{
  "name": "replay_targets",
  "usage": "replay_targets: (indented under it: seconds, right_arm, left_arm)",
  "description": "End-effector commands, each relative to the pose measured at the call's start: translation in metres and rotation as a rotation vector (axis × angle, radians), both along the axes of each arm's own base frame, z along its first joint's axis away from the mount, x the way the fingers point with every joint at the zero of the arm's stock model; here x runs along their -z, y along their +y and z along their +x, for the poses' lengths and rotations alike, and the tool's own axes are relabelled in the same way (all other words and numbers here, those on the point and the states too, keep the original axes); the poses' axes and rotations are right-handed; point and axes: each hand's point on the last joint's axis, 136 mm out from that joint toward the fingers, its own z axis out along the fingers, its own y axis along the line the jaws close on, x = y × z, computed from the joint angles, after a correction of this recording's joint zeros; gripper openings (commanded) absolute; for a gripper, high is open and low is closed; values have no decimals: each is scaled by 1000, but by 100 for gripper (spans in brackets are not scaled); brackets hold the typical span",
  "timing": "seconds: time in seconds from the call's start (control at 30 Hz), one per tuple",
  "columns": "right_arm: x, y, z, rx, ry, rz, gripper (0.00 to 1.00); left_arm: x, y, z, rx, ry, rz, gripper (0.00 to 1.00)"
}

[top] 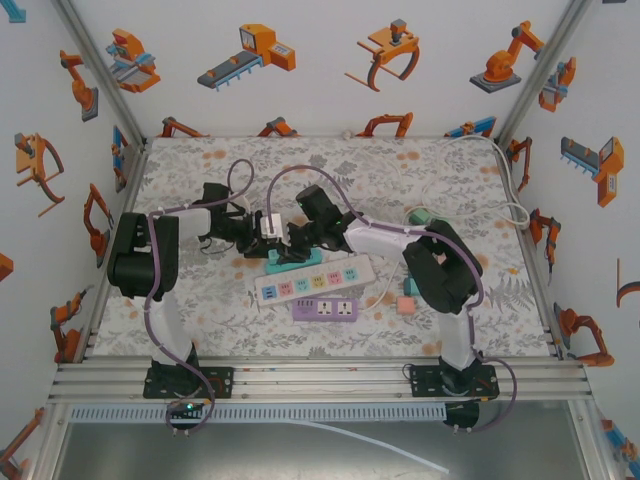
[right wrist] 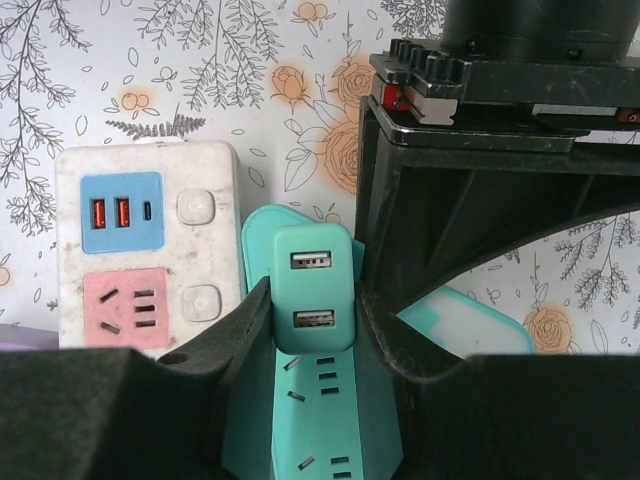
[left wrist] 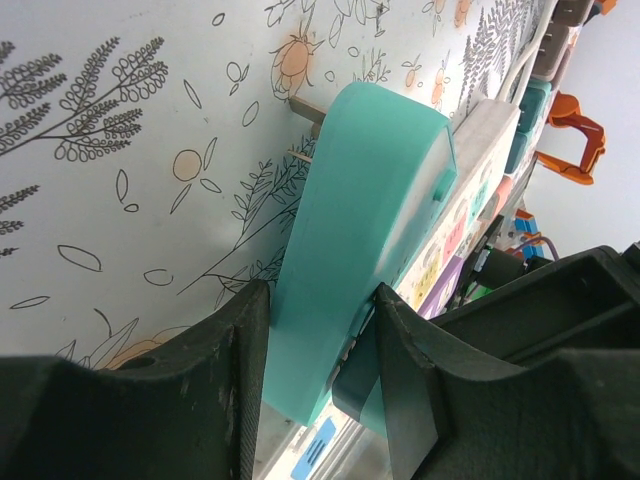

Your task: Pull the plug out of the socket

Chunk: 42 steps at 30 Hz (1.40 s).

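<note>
Nearest the arm bases, a purple power strip (top: 325,311) lies flat on the floral table (top: 210,325). A white power strip (top: 310,283) lies just beside it on the far side. Just beyond that is the teal socket strip (top: 292,263). The left gripper (left wrist: 320,300) is clamped across its body, and two metal pins (left wrist: 305,107) show at its far edge. The right gripper (right wrist: 313,300) is closed on the teal USB plug (right wrist: 313,288), which sits against the strip's socket face. Whether the plug is seated cannot be told.
</note>
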Motion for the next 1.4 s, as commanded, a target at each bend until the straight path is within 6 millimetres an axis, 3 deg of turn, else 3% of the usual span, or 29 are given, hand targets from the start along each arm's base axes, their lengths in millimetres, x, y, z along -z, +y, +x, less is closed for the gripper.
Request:
replay_targets:
  seconds: [0.0,0.17,0.37,0.67,0.9,1.1,1.27,1.37]
  right_arm:
    - [-60,2,7,-34,-106,115,2]
    - [-71,2,17,19,-89,128,2]
    - [-36,-8,4,-97,-159,-85,0]
    - [-57,4,11,-39,38,-9,0]
    - [-64,-5,12,-41,-47,-32,0]
    - [-97,-16,34,158,26,29,0]
    - [-138,-37,67,429,262,154,2]
    - [-148,-58,80,558,401,194,2]
  left_arm:
    - [58,34,-24,-34,101,247,44]
    - [58,35,-24,-37,102,254,44]
    - [57,35,-23,-34,98,264,44]
    - [60,35,-23,-30,98,281,44]
    - [55,35,-17,-26,91,286,44]
    - [28,31,10,-13,19,277,49]
    - [-10,23,45,-23,-85,251,56]
    - [-37,18,62,-35,-148,228,58]
